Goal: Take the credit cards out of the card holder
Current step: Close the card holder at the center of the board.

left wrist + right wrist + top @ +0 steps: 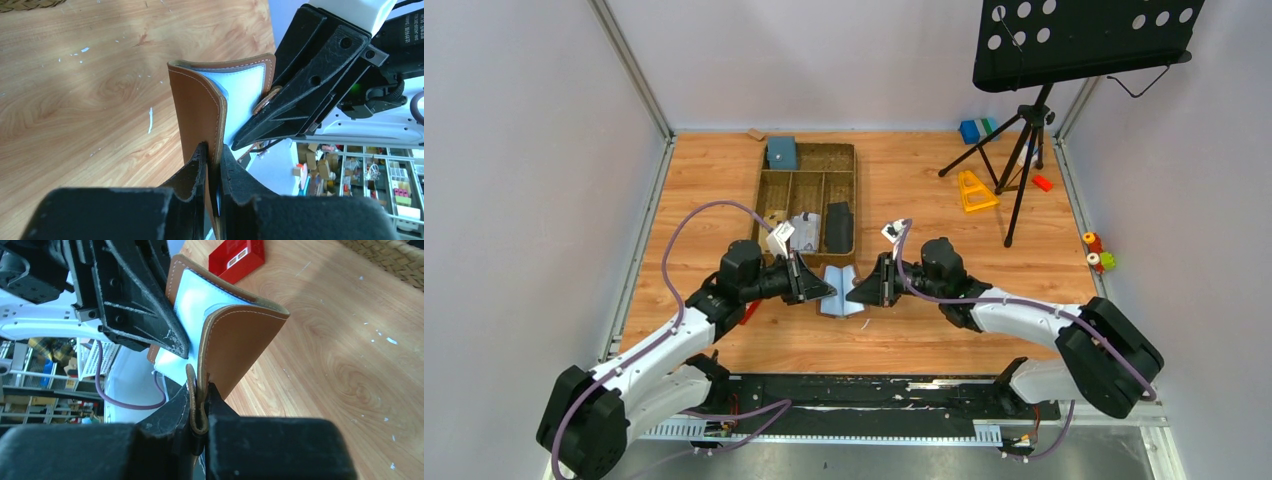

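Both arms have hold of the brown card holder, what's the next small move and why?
Probably pull gently apart to spread it wider. The left gripper is shut on one flap of the card holder, the right gripper on the other side. It is only part open: the pale inside shows, but no card sticks out far enough to pick.

1. White shells along the long links of left arm (pixel 654 352) and right arm (pixel 1024 318); bulky black housings at the joints.
2. Runs a mauve cable (pixel 674 245) in a loose loop outside each arm.
3. Ends in matt black: left gripper (pixel 828 290) and right gripper (pixel 856 291), shaped as flat wedges tapering to points.
4. Shows round screw heads (pixel 346 43) sunk in the pebbled black plates, edges scuffed pale.
5. Carries a small white camera block (pixel 780 238) above each wrist.
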`<move>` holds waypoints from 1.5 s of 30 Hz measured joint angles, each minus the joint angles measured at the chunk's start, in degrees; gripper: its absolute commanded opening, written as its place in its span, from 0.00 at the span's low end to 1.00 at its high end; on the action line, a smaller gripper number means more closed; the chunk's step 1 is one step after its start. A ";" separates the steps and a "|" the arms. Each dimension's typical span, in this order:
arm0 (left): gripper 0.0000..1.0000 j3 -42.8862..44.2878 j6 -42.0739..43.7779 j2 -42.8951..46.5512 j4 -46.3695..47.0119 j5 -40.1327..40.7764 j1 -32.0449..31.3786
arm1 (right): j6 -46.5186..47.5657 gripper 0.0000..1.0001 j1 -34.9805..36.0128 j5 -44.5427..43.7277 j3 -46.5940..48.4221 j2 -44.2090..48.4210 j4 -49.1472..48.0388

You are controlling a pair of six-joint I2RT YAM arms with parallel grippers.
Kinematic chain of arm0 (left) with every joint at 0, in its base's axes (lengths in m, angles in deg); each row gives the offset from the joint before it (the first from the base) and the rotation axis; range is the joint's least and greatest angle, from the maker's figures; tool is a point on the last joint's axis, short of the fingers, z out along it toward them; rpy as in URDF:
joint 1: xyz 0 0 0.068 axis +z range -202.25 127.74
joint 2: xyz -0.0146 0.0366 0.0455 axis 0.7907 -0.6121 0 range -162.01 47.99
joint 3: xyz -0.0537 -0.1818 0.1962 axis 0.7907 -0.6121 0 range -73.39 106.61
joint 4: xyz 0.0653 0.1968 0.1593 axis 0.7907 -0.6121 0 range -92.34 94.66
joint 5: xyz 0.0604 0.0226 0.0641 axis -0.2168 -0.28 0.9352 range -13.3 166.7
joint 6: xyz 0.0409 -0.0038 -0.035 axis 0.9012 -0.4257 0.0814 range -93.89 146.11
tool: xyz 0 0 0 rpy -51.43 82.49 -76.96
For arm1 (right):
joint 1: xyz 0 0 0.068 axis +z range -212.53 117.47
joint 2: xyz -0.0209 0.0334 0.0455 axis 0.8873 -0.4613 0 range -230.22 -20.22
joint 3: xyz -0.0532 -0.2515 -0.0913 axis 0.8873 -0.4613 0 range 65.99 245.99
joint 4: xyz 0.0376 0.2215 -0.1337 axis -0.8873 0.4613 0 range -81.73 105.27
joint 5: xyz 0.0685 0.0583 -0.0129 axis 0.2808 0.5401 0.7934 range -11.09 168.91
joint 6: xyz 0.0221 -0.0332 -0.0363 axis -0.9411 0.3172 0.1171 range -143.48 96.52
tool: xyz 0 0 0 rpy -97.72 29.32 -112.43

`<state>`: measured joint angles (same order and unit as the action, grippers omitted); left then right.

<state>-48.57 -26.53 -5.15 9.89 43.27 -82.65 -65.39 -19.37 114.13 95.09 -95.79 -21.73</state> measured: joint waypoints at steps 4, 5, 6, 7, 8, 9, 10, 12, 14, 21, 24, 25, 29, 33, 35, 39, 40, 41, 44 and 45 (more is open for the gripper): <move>0.02 0.00 0.24 -0.09 -0.42 2.14 -0.70 | 0.48 0.05 0.52 -4.17 0.33 1.16 4.46; 0.03 0.00 0.31 -0.15 -0.70 2.67 -0.83 | 0.90 0.07 0.66 -5.42 0.42 1.95 6.38; 0.02 0.00 0.46 -0.26 -0.96 3.56 -1.14 | 1.49 0.08 0.83 -7.10 0.55 3.08 8.90; 0.02 0.00 0.66 -0.44 -1.36 4.48 -1.55 | 2.05 0.10 0.98 -8.59 0.68 4.15 11.23; 0.02 0.04 0.92 -0.61 -1.81 5.42 -1.97 | 2.49 0.11 1.05 -9.49 0.79 4.81 12.85; 0.02 0.13 1.20 -0.85 -2.64 6.49 -2.56 | 3.02 0.13 1.11 -10.54 1.03 5.42 14.97; 0.02 0.22 1.55 -1.18 -3.30 7.45 -3.10 | 3.30 0.13 1.20 -11.41 1.27 5.77 16.81; 0.02 0.33 1.90 -1.81 -4.22 8.92 -3.74 | 3.89 0.13 1.36 -13.46 1.90 6.03 20.81; 0.06 0.33 2.03 -2.71 -4.37 10.21 -4.04 | 4.37 0.13 1.38 -15.43 2.25 6.19 23.96; 0.29 0.17 1.88 -8.13 0.59 10.84 -8.57 | 6.14 0.19 1.46 -19.17 2.25 8.98 31.19; 0.29 -0.44 1.51 -11.06 4.42 11.41 -11.72 | 7.43 0.20 1.81 -21.55 2.75 9.42 35.69; 0.28 -0.52 1.49 -12.15 5.44 11.52 -12.28 | 7.85 0.20 1.84 -22.36 3.04 9.42 37.18; 0.30 -0.55 1.55 -18.53 10.34 11.43 -14.58 | 9.60 0.20 2.05 -26.18 4.28 9.46 43.63; 0.41 -0.83 2.12 -22.71 12.66 11.50 -15.41 | 10.12 0.20 2.05 -28.11 4.28 10.56 47.01; 0.50 -1.36 2.58 -23.67 13.90 11.45 -15.56 | 10.27 0.22 2.21 -29.16 4.28 11.32 48.00; 0.49 -3.39 3.78 -23.28 15.76 11.52 -15.72 | 10.82 0.34 3.52 -31.12 4.83 11.39 50.23; 0.46 -3.61 4.11 -22.95 15.52 11.61 -15.72 | 11.02 0.40 4.15 -31.61 5.31 11.08 50.80; 0.42 -3.74 4.48 -22.43 14.97 11.82 -15.72 | 11.10 0.43 4.76 -31.95 5.79 10.71 50.97; 0.37 -3.74 6.10 -20.79 13.09 12.81 -15.72 | 11.82 0.46 7.28 -33.11 8.50 8.11 51.69; 0.35 -3.74 6.64 -20.59 12.52 13.09 -15.72 | 11.96 0.47 7.87 -33.31 9.25 7.26 51.74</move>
<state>-52.31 -19.89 -25.74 22.41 56.37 -98.36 -53.43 -11.50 80.82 104.34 -88.54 30.01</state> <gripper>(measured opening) 0.393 0.443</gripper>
